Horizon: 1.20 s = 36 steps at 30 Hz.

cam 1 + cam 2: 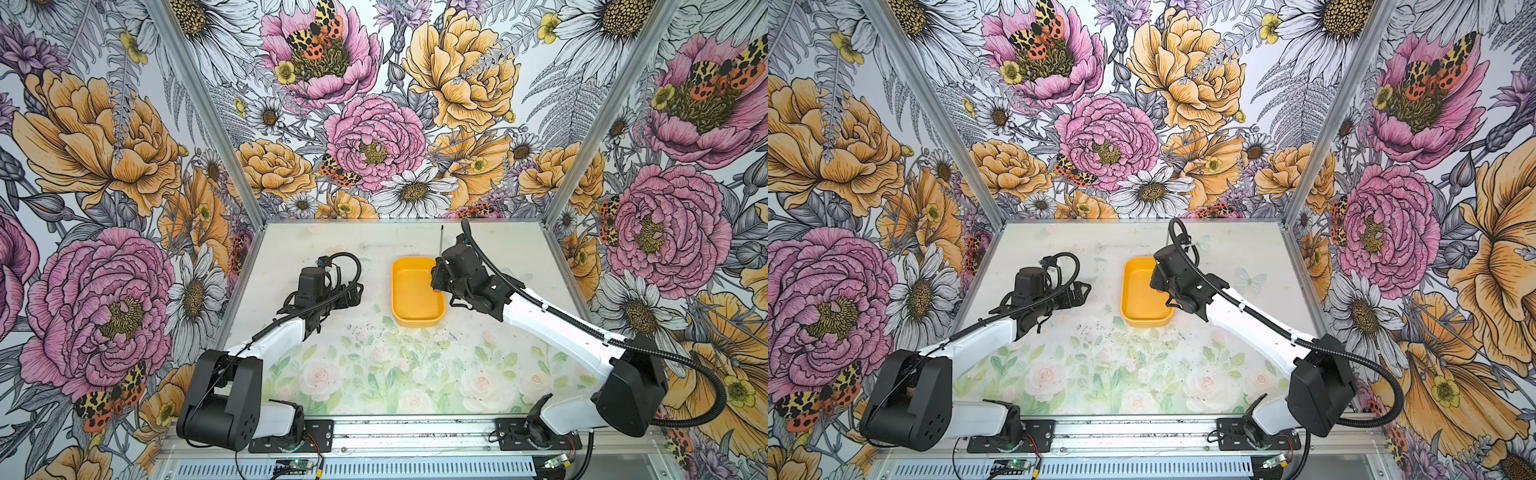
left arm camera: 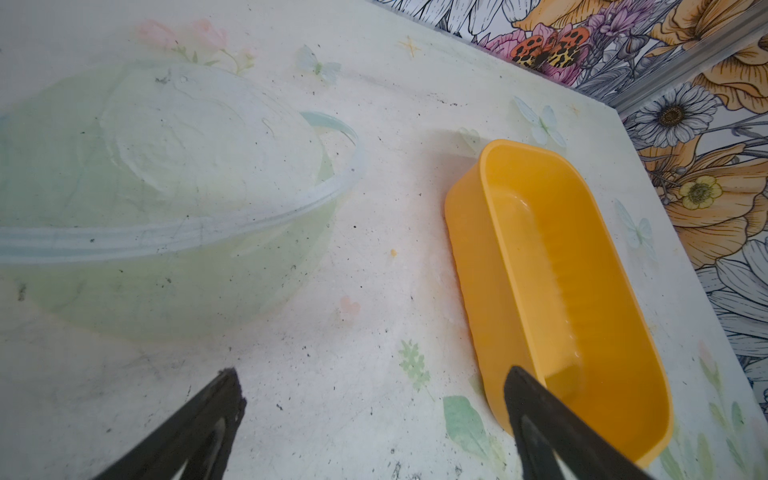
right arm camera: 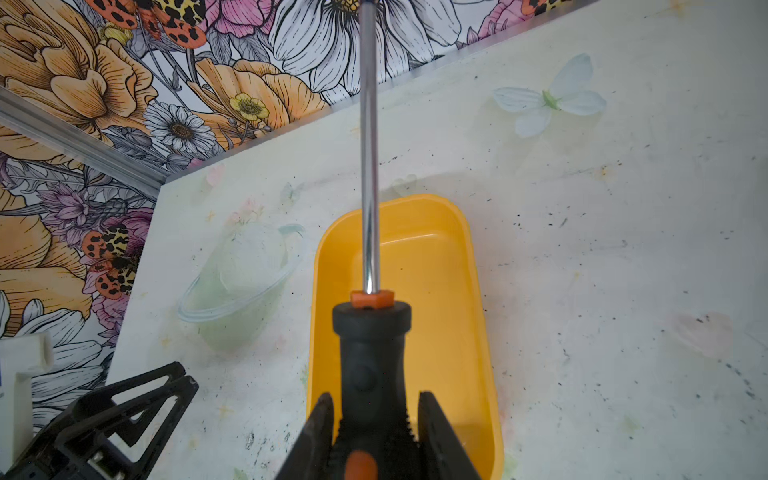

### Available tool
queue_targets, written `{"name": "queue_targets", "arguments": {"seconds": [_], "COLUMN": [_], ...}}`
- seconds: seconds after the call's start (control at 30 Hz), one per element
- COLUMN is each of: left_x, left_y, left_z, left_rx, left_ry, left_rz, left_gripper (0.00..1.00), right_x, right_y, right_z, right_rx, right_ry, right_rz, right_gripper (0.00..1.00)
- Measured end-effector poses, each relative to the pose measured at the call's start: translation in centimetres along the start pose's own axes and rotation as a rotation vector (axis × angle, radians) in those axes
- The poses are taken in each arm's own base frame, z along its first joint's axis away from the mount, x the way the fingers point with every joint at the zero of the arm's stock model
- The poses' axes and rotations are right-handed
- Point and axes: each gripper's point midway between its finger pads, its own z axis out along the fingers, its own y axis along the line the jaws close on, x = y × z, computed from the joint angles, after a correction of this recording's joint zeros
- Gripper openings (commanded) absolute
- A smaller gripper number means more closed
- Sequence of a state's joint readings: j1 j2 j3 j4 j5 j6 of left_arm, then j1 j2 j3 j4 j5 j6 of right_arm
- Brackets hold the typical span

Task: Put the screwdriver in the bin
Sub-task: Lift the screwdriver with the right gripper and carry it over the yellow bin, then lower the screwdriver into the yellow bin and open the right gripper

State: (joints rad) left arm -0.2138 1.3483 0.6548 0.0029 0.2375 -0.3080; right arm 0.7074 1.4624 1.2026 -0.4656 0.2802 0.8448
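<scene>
- Pinching the screwdriver (image 3: 370,353) by its black handle, my right hand (image 3: 374,401) presses both fingers tight against the grip.
- The screwdriver hangs above the bin (image 3: 457,257), over its right side, not lying in it. The thin shaft points out past the bin's far end.
- The bin's inside shows only smooth yellow plastic.
- My left hand (image 2: 374,382) rests just left of the bin, fingers spread wide apart.
- The bin stands on a pale desk (image 1: 374,365) with faded flower prints and dark specks.
- Bold floral wallpaper (image 1: 374,104) rises behind the bin and on both sides.
</scene>
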Motion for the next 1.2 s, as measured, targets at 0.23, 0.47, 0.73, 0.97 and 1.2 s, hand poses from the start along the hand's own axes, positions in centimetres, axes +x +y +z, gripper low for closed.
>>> {"name": "queue_targets", "arguments": {"seconds": [0.23,0.47,0.73,0.97,1.2], "left_x": [-0.2,-0.6,-0.6,-0.4,-0.2], "left_y": [-0.1,-0.4,-0.4,-0.3,-0.2], "left_z": [-0.2,-0.6,-0.6,-0.5,-0.5], "left_rx": [0.002,0.008,0.008,0.007,0.005], "left_ry": [-0.006,-0.02,-0.021,-0.017,-0.013], "left_rz": [0.002,0.005,0.006,0.005,0.004], "left_gripper": [0.99,0.99,0.99,0.99,0.99], "right_x": [1.1,4.0,7.3,8.9,10.0], "right_y": [2.0,0.5,-0.7,-1.4,-2.1], "right_z": [2.2,5.1,7.3,8.4,9.3], "right_rx": [0.063,0.168,0.223,0.248,0.266], "right_ry": [0.028,0.131,0.249,0.297,0.333], "right_rz": [-0.024,-0.054,-0.083,-0.093,-0.095], "right_gripper": [0.0,0.0,0.0,0.0,0.0]}}
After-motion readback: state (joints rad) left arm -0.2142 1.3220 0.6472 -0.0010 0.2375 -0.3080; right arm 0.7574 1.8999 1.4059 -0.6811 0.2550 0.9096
